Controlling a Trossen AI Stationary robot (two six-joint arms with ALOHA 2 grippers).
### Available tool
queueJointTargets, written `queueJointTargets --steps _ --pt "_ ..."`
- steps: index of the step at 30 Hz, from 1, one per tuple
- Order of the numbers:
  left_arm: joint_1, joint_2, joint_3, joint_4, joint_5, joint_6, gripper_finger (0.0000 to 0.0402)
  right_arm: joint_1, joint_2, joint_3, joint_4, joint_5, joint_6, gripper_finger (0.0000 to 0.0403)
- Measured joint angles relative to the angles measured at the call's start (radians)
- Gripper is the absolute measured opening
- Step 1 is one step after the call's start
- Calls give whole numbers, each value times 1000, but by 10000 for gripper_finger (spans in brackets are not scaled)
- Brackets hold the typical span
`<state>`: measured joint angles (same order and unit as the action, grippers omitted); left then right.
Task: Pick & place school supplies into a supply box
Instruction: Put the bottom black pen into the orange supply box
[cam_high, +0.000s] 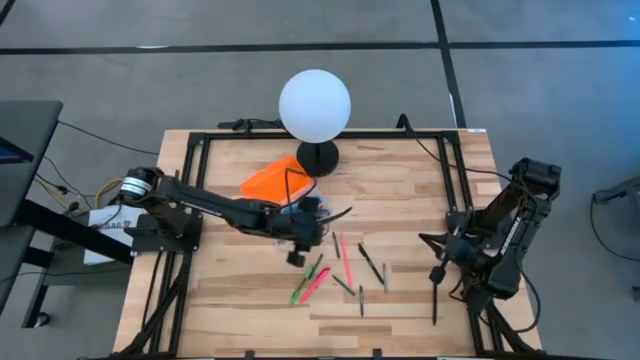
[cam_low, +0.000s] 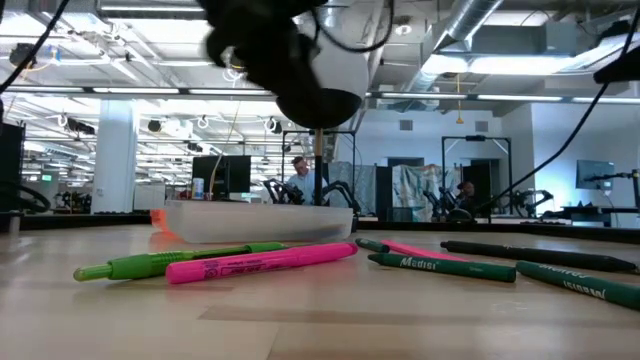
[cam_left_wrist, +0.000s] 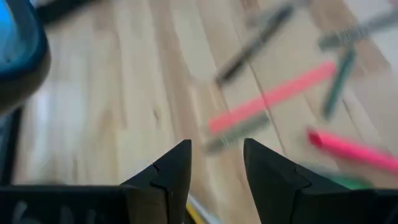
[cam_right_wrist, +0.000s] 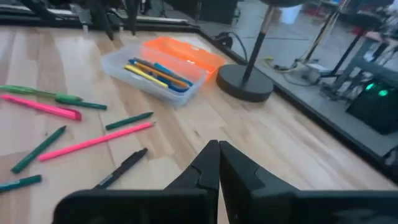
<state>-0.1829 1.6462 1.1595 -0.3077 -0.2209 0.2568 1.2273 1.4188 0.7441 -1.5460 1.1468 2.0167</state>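
Wooden table: white globe lamp stands beside supply box.

Left wrist view is motion-blurred: the pens show only as pink, green and dark streaks, type unreadable, and a blue object is cut off at the frame edge. In the high view the left gripper covers most of the supply box; its contents can't be seen there. Low view: a dark arm part is cropped by the top edge, and the box contents are unclear.
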Motion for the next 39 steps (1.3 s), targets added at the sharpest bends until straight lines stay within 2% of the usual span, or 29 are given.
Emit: queueJointTargets --steps 5,10,15,20,24,28,31,35,39 --pt "-48 -140 -209 64 -59 -75 142 0 -8 -15 48 3 -29 4" --pt "-110 -350 -510 336 -152 -147 142 -32 -8 -15 126 10 -111 4" --pt "-182 -555 -792 616 -296 -197 142 -103 -8 -14 155 13 -132 6" --pt "-239 -689 -994 860 -344 -194 142 -190 -8 -4 200 30 -201 38" --pt "-267 -749 -1073 928 -345 -187 142 -275 -8 38 251 38 -312 79" --pt "-280 -781 -1089 916 -353 -177 142 -349 -8 88 336 37 -464 113" --pt "-292 -783 -1094 853 -376 -183 142 -397 -8 126 421 37 -612 134" --pt "-302 -783 -1094 728 -455 -258 142 -450 -8 168 538 37 -813 155" --pt "-317 -783 -1094 634 -458 -350 142 -494 -8 199 600 54 -962 168"
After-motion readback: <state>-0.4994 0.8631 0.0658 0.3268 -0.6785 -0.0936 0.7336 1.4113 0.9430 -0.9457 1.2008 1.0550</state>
